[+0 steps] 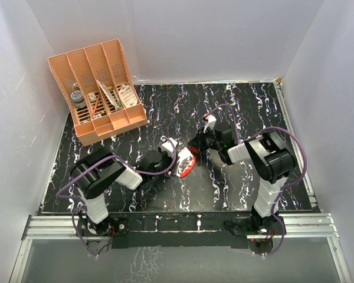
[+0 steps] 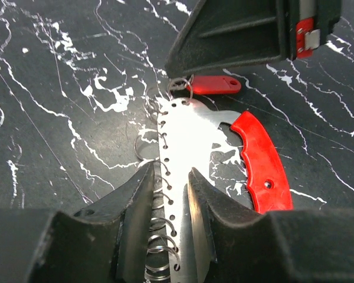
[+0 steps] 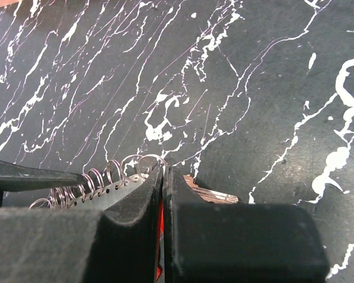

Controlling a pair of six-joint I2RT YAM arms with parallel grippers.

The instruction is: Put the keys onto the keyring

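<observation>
On the table (image 2: 47,118), my left gripper (image 2: 171,177) is still open at the stiff keyring's ringed edge. My right gripper (image 3: 164,171), pinched closed, nips the key (image 2: 215,84) at the keyring's tip. It looks light and probably slippery, so I'd grip its flat faces.

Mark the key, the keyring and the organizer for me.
key (image 2: 218,85): left wrist view, red head.
keyring (image 2: 262,160): left wrist view, red rim.
organizer (image 1: 112,127): top external view, front wall.

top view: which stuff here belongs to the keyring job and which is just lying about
Job: keyring; red key tag; left gripper, still open at the keyring; right gripper, closed on the tag.
Lying about: peach desk organiser and the small items in its slots.
</observation>
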